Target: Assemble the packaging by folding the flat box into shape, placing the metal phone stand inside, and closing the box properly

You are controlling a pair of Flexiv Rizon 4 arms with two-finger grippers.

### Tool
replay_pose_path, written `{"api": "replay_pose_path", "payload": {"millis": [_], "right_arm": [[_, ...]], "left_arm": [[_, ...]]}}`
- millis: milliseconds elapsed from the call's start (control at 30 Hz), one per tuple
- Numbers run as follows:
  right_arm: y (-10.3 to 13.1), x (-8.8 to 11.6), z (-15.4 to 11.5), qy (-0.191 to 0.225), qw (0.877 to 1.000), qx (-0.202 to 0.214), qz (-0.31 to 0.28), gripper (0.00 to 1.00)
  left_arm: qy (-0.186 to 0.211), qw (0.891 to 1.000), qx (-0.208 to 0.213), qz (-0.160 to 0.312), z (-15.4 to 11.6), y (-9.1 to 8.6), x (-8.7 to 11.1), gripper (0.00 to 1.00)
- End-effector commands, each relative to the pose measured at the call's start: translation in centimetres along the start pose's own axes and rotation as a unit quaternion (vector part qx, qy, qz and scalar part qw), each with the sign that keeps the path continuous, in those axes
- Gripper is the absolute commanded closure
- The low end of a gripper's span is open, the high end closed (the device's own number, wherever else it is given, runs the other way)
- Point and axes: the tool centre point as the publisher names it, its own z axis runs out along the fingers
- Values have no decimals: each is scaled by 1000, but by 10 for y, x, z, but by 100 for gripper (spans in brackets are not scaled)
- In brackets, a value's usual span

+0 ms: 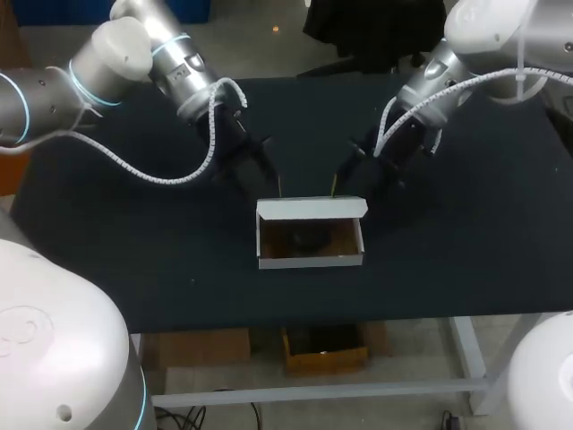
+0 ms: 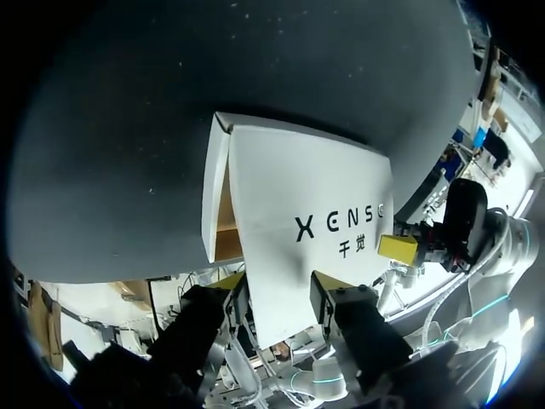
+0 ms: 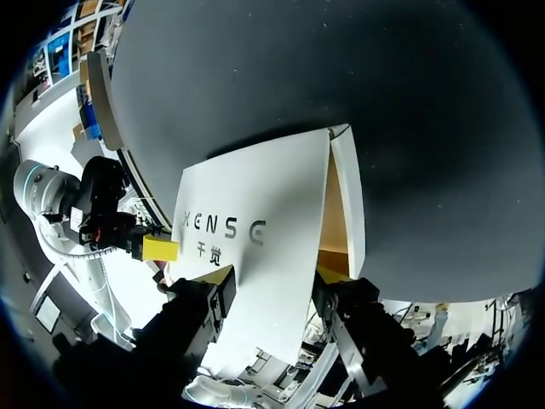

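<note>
Showed the left gripper (image 2: 283, 285) released, yellow-tipped fingers (image 2: 228, 279) partly open to either side of the white lid (image 2: 306, 196), printed outer face toward the wrist. Could not settle whether those fingers touched it. Showed the right gripper (image 3: 274, 274) likewise released, fingers parted about the same lid. Placed both grippers just behind the box (image 1: 311, 260), near each other at the lid's raised rear edge, with the left arm (image 1: 134, 49) entering from the left and the right arm (image 1: 483, 36) from the right. Found the box upright near the middle of the dark table (image 1: 179, 269), top open, brown inner wall visible. Revealed a dark shape (image 1: 304, 238) inside, too dim to name.
</note>
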Motion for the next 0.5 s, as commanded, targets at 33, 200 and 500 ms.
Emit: {"api": "replay_pose_path", "payload": {"millis": [33,200,500], "right_arm": [[3,0,0,1,1000,1,-1,45],[-1,-2,3,0,1000,0,-3,43],[-3,-3,6,-3,1000,-1,-10,41]], "left_arm": [[-2,1000,5,2,5,4,0,53],[-2,1000,4,5,9,4,-3,53],[0,1000,6,7,16,5,-13,53]]}}
